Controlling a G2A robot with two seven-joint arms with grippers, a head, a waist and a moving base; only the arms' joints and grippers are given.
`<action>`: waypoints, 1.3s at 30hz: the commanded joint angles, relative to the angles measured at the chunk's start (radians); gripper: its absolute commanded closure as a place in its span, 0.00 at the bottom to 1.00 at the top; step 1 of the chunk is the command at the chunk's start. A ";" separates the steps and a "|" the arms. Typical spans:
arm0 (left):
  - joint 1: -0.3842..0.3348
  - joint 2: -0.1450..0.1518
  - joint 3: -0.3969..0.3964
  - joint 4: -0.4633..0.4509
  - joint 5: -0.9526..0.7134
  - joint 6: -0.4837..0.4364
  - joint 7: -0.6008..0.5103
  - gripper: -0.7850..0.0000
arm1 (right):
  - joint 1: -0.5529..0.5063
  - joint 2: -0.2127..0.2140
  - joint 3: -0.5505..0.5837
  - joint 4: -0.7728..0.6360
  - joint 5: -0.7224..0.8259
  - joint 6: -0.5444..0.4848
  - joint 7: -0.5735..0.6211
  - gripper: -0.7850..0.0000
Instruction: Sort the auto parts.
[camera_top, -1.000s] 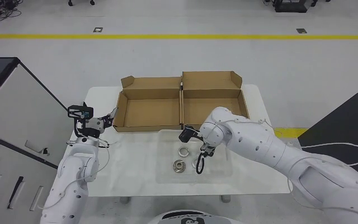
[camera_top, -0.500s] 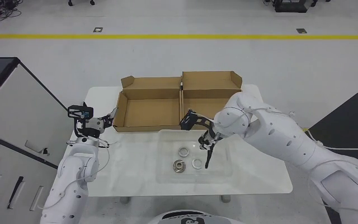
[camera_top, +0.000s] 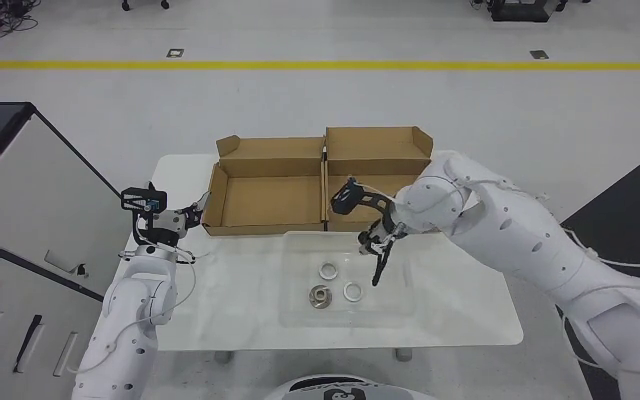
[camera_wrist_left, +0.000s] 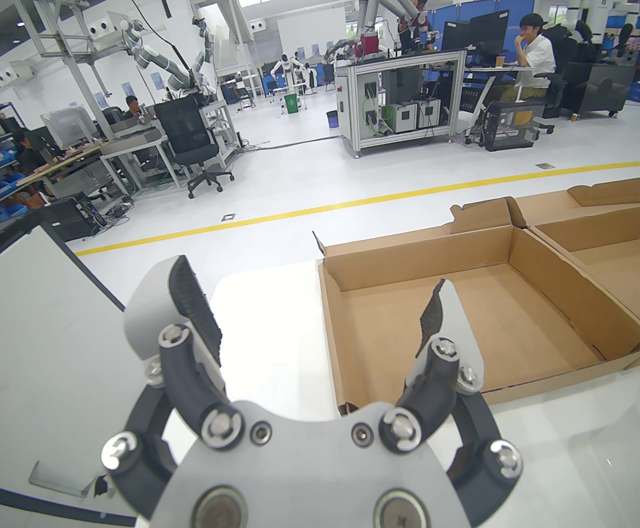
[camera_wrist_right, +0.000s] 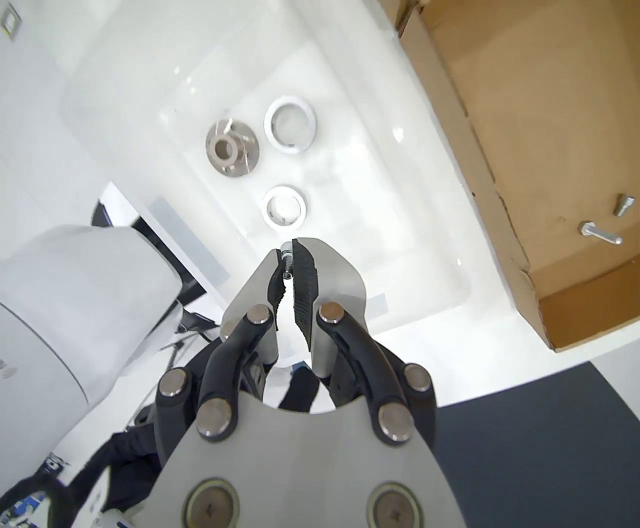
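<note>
White table (camera_top: 230, 290) bearing two open cardboard boxes (camera_top: 265, 200) side by side, clear tray (camera_top: 400, 305) at their 6 o'clock. Inside tray: white rings (camera_top: 328, 269), metal flange (camera_top: 319, 296) at 7 o'clock of them. Right gripper (camera_wrist_right: 286, 256) pinching small bolt (camera_wrist_right: 285, 248), hovering at 3 o'clock of rings. Left gripper (camera_wrist_left: 310, 295) spread wide, empty-jawed, at 9 o'clock of boxes. Two loose bolts (camera_wrist_right: 600, 232) in box at 12 o'clock of right gripper.

End effector (camera_top: 377, 278) with bolt (camera_wrist_right: 285, 251) nearer box (camera_top: 385, 192)

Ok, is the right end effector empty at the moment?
No, the right end effector is shut on a small metal bolt, which is pinched between its fingertips.
</note>
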 joint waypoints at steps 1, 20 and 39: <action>0.000 0.000 0.000 0.000 0.000 0.000 0.000 0.00 | -0.006 0.009 0.070 0.042 0.120 -0.005 -0.027 1.00; 0.000 0.000 0.000 0.000 0.000 0.000 0.000 0.00 | -0.140 0.003 0.334 0.394 1.219 -0.237 0.095 1.00; 0.000 0.000 0.000 0.000 0.000 0.000 0.000 0.00 | 0.007 -0.062 0.228 0.150 1.667 -0.260 0.095 1.00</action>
